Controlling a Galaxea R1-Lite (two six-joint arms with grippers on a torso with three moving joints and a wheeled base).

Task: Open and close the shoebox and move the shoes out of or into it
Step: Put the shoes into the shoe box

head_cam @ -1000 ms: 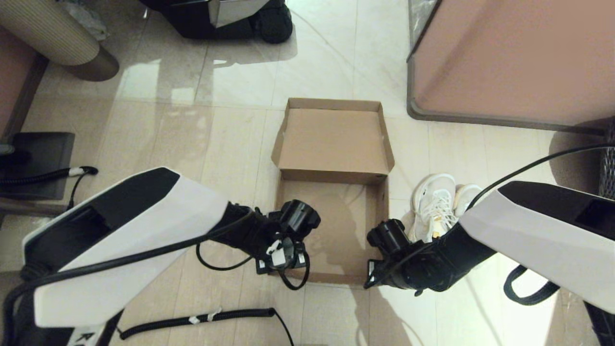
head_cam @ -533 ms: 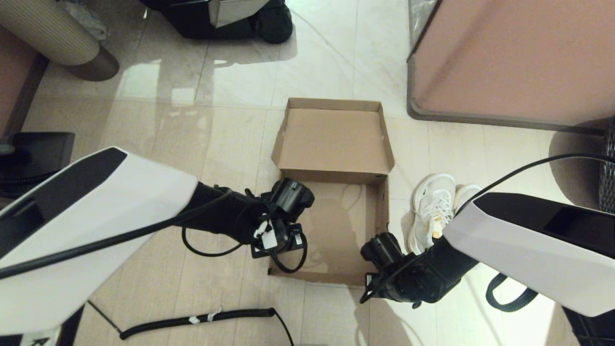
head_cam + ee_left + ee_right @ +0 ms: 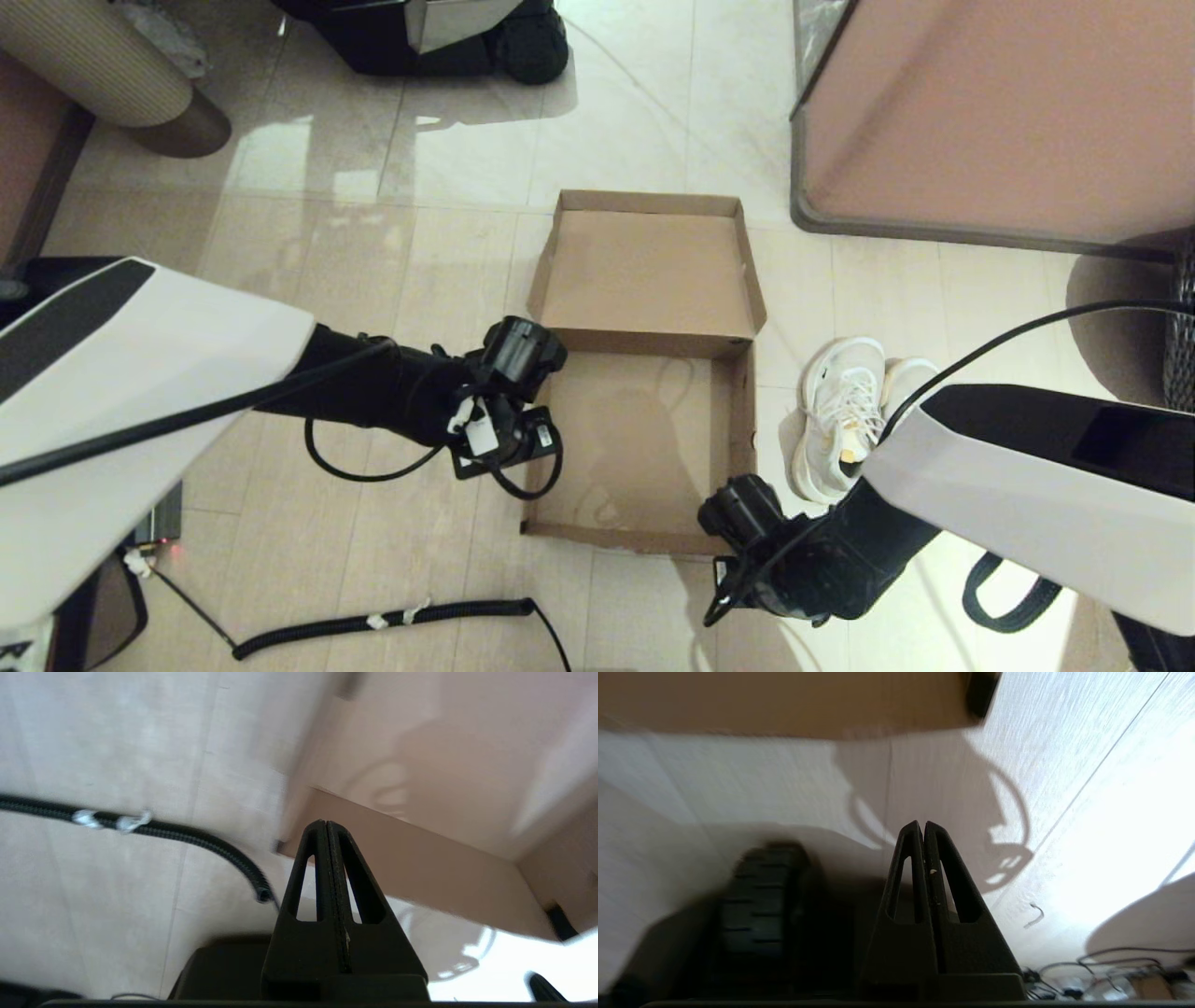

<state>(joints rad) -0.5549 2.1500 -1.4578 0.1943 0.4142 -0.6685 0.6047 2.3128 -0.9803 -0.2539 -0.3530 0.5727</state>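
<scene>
On the floor, open and empty shoebox (image 3: 644,373) at centre, shoes (image 3: 845,415) just right of it, both left gripper (image 3: 326,828) and right gripper (image 3: 923,828) clenched on nothing: best opened before reaching right for one shoe.

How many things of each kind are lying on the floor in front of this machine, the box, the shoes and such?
Cardboard shoebox, lid open, nothing inside: 1
White shoes, side by side beside the box: 2
Black ribbed cable on the tiles: 1
Total: 4
</scene>
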